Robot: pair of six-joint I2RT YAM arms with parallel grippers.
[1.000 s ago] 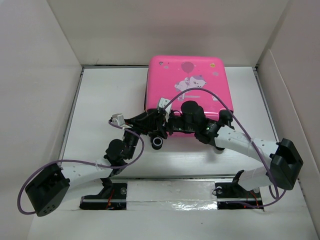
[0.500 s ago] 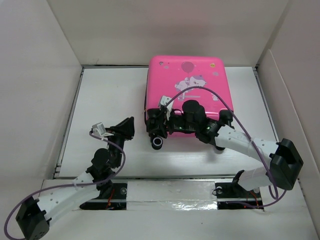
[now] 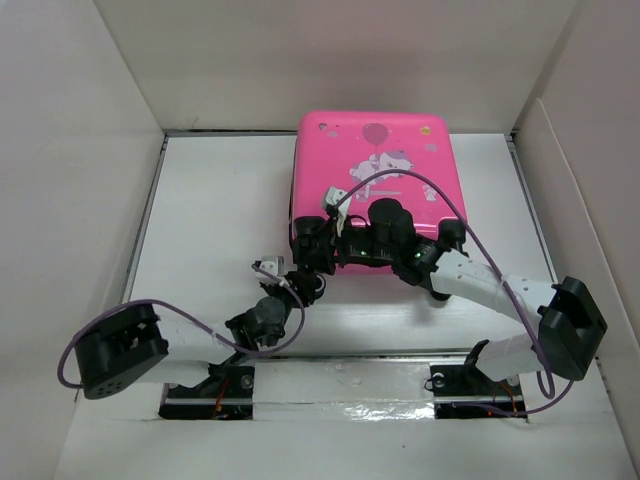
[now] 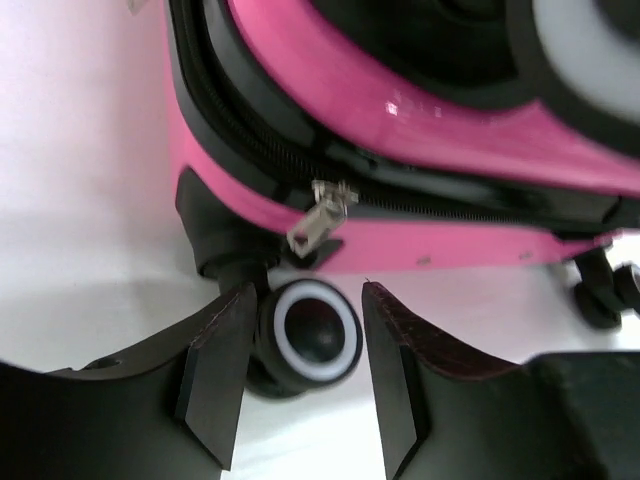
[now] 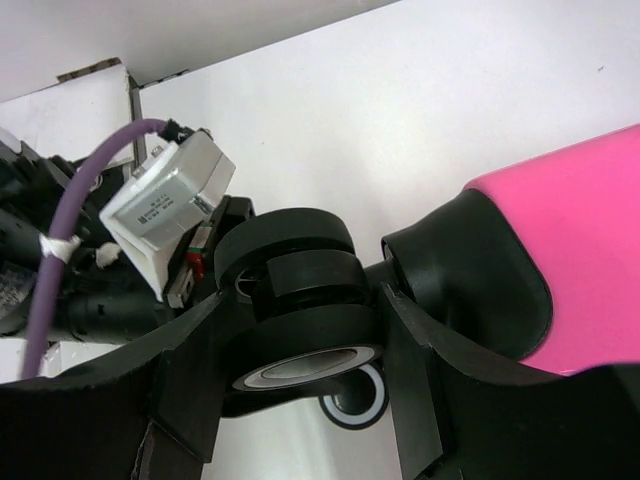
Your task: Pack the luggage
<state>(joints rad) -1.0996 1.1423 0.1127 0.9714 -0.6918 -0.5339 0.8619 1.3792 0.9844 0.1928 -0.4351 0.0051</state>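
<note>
The luggage (image 3: 375, 165) is a hot-pink hard-shell suitcase lying flat and zipped, with a cartoon animal and balloon on its shell. My right gripper (image 3: 318, 245) reaches along its near edge to the left corner. In the right wrist view the right gripper (image 5: 305, 295) is shut on a black twin caster wheel (image 5: 300, 265) next to the pink shell (image 5: 590, 230). My left gripper (image 4: 305, 300) is open around a white-ringed wheel (image 4: 315, 338): one finger touches it, the other stands apart. A metal zipper pull (image 4: 318, 222) hangs just above that wheel.
White walls enclose the table (image 3: 215, 220) on three sides. The left arm's wrist camera (image 5: 170, 205) and purple cable (image 5: 60, 250) sit close beside the right gripper. Another black wheel (image 4: 605, 290) shows at the luggage's near right.
The left arm swung out to the left, then came back in; its gripper now straddles the near-left wheel. The right arm and the luggage have not moved.
</note>
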